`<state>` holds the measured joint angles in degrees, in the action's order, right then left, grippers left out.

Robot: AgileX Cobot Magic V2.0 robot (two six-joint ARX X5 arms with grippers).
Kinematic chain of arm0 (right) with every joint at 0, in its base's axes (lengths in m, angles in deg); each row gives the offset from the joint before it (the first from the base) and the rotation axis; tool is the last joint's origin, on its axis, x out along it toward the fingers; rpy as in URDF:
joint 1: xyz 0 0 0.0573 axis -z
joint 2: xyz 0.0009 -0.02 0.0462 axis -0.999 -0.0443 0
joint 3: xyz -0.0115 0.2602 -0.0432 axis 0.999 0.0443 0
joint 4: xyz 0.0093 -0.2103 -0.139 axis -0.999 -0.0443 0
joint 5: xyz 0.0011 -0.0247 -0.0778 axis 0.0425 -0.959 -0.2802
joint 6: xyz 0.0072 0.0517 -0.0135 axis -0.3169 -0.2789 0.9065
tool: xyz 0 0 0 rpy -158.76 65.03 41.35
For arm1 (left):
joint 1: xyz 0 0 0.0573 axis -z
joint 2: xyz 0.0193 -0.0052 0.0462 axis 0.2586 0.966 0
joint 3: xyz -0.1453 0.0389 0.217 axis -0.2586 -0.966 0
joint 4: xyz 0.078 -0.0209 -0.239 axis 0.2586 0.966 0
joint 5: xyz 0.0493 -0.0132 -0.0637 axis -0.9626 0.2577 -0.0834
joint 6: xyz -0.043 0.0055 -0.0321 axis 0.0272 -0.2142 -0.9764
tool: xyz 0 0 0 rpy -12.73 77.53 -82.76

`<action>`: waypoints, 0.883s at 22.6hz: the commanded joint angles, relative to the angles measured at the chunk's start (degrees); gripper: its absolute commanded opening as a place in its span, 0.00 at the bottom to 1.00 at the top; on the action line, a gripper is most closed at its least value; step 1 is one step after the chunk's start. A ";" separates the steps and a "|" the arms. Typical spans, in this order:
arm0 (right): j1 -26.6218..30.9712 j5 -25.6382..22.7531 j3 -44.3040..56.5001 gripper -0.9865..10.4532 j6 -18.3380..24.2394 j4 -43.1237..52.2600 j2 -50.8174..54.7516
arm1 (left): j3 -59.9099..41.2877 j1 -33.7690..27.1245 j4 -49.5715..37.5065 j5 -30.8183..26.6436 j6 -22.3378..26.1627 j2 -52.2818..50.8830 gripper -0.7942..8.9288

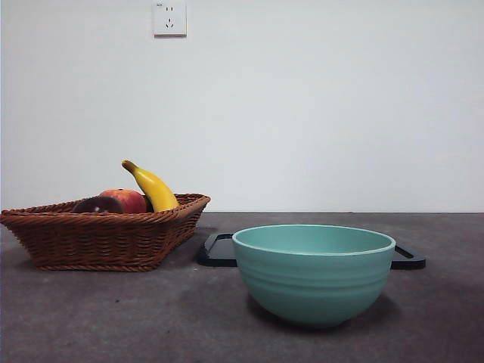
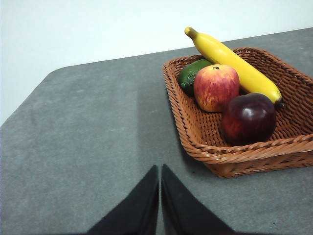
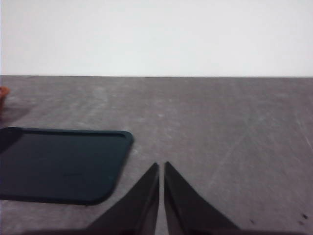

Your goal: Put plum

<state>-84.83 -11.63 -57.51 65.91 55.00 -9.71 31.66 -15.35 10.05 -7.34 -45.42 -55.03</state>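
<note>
The plum [image 2: 248,118] sits untouched at the left of the frame in the wicker basket [image 2: 254,155], while the left gripper [image 2: 160,196] and right gripper [image 3: 161,193] wait clenched, holding nothing.

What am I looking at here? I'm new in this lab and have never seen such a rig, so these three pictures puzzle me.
It is a robot with two arms at a table. One picture looks level across the table from a low front camera. The other two come from cameras on the arms' wrists, so the black wedges at their lower edges are the grippers themselves: the left gripper and the right gripper. Both have their jaws shut and hold nothing.

On the table stands a wicker basket holding the dark plum, a red-yellow apple, a banana and a green fruit. Beside it, in the front view, are a green bowl and, behind that, a dark flat tray.
</note>
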 commanded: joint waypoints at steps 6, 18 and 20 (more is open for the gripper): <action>0.02 -4.92 0.31 0.09 -1.62 -6.25 0.09 | -1.18 -0.11 0.52 -0.20 0.24 -0.07 0.09; 0.02 -4.81 0.26 0.09 -1.60 -4.90 0.09 | -1.18 -0.11 0.52 -0.20 0.24 -0.07 0.09; 0.02 -4.81 0.26 0.09 -1.60 -4.90 0.09 | -1.16 -0.11 0.52 -0.20 0.24 -0.07 0.09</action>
<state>-84.83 -16.40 -57.54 64.91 49.54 -9.75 31.66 -15.35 10.05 -7.34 -45.42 -55.03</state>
